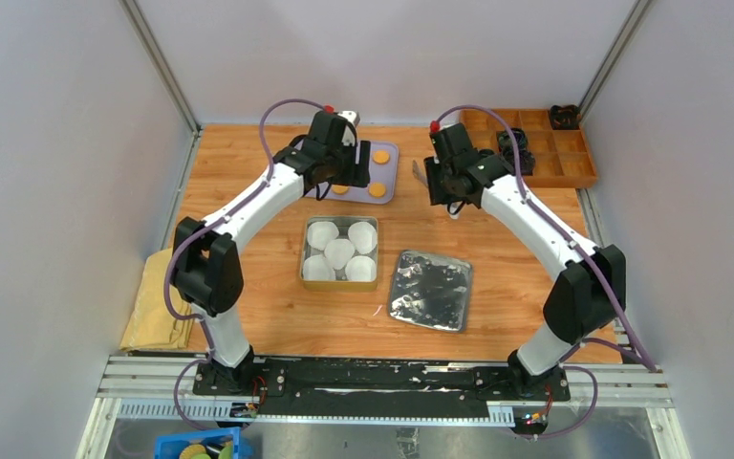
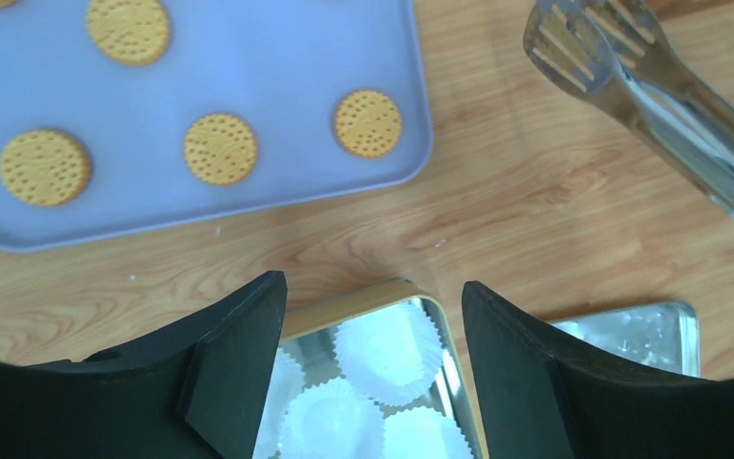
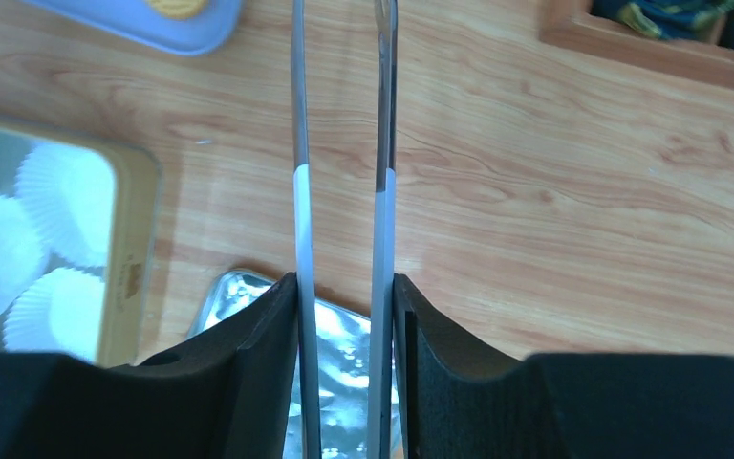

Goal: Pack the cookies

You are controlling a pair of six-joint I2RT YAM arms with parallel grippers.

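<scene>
Several round orange-yellow cookies (image 2: 220, 148) lie on a lavender tray (image 2: 277, 57) at the back of the table. My left gripper (image 2: 373, 296) hangs open and empty above the table between that tray and a gold-rimmed tin (image 2: 344, 304) lined with white paper liners (image 2: 389, 349). My right gripper (image 3: 344, 287) is shut on the handles of metal tongs (image 3: 383, 191). The two tong arms stand slightly apart. In the left wrist view the tong tips (image 2: 583, 48) hold nothing and hover over bare wood to the right of the tray.
The tin's shiny lid (image 1: 430, 289) lies right of the tin (image 1: 304, 251). A wooden compartment box (image 1: 554, 153) sits at the back right. A yellow cloth (image 1: 153, 306) lies at the left edge. Grey walls close in on three sides.
</scene>
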